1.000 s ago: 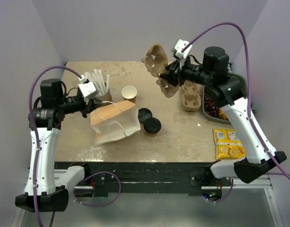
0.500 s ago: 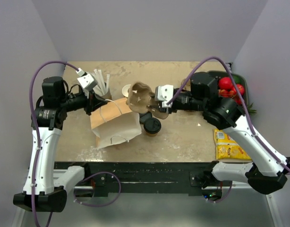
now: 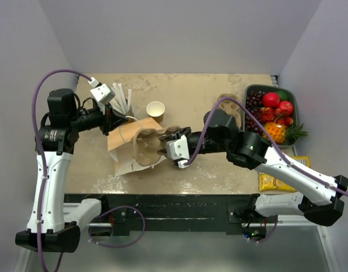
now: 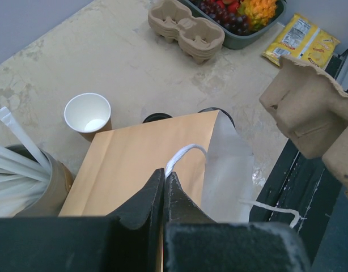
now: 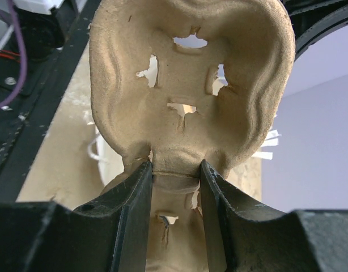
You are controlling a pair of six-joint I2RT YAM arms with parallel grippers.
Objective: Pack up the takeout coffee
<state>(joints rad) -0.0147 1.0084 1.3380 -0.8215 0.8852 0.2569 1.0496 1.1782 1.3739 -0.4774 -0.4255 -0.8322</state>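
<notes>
Left gripper (image 4: 164,177) pinched shut on the white cord handle (image 4: 185,152) of a smooth kraft paper bag (image 4: 137,158); right gripper (image 5: 175,170) clamps a rough moulded-pulp cup carrier (image 5: 191,85) by its waist; takeout coffee (image 4: 226,115) sits behind the bag, only its black lid rim visible.

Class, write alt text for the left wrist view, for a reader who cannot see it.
Shut jaws pinch the white cord handle of a brown paper bag. Beyond it stand a lidless paper cup and, at left, a cup of white straws; a pulp cup carrier hangs at right.
</notes>
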